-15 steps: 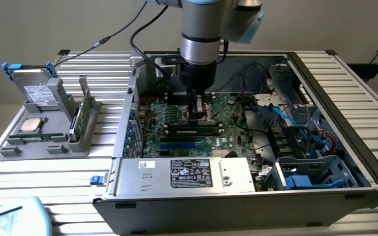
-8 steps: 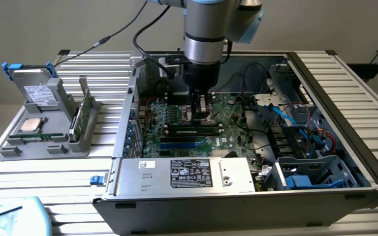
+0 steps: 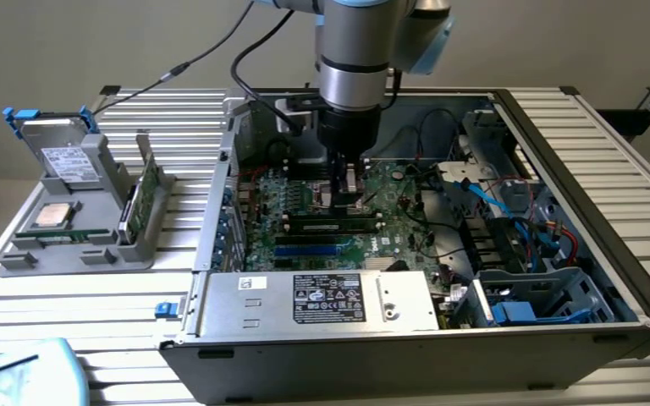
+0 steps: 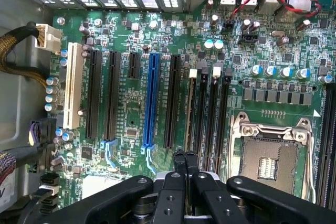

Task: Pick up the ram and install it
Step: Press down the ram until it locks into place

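Note:
The ram [image 3: 331, 226] is a green stick with black chips and a pale label. It stands in a memory slot on the motherboard [image 3: 399, 233] inside the open case. In the wrist view the ram [image 4: 188, 109] is edge-on between the black slots, by a white latch [image 4: 192, 73]. My gripper [image 3: 348, 196] hangs just above it, over the board's middle. The black fingertips [image 4: 179, 157] are pressed together over the stick's near end, with nothing visibly between them. I cannot tell whether they touch the stick.
The empty silver processor socket [image 4: 268, 153] lies beside the memory slots. Long black and blue sockets [image 4: 151, 100] run parallel. A power supply [image 3: 325, 303] fills the case front, with cables and drive cages [image 3: 528, 279] at the exterior view's right. A grey holder [image 3: 77, 233] outside holds a processor chip [image 3: 57, 216] and another green board [image 3: 145, 199].

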You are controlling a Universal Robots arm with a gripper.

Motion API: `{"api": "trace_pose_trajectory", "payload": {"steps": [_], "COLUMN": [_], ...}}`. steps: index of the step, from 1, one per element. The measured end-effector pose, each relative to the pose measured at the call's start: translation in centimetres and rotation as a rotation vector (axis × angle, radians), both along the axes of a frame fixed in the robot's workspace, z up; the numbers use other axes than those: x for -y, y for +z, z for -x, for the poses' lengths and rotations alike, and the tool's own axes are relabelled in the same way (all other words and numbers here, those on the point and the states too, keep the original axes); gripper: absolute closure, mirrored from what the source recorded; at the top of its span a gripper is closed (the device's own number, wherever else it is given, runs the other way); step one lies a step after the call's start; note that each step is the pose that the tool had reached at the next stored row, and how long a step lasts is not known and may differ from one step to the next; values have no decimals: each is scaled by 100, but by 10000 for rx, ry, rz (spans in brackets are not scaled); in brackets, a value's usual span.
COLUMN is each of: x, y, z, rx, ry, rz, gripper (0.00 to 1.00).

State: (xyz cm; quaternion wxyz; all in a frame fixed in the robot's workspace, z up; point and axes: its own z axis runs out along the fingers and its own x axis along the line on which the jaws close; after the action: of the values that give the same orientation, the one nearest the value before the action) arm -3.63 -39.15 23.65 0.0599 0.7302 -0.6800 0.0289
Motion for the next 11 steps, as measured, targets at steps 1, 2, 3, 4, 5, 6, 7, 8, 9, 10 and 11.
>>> {"api": "trace_pose_trajectory", "payload": {"steps": [1, 2, 3, 4, 5, 6, 7, 8, 9, 10, 11], "x": [0, 1, 2, 2, 2, 2, 2, 2, 2, 3, 2], "y": [0, 0, 1, 1, 1, 1, 1, 0, 1, 1, 0], "z": [-15, -29, -31, -31, -31, -31, -31, -31, -31, -31, -31], "rx": [-1, -3, -8, -10, -10, -10, -10, -9, -10, -10, -10], "ry": [-2, -1, -1, -3, -3, -2, -2, -3, -2, -3, -2], "rz": [0, 0, 1, -16, -38, -58, -80, -102, -124, -144, -167], "gripper": [90, 90, 90, 90, 90, 90, 90, 90, 90, 90, 90]}}
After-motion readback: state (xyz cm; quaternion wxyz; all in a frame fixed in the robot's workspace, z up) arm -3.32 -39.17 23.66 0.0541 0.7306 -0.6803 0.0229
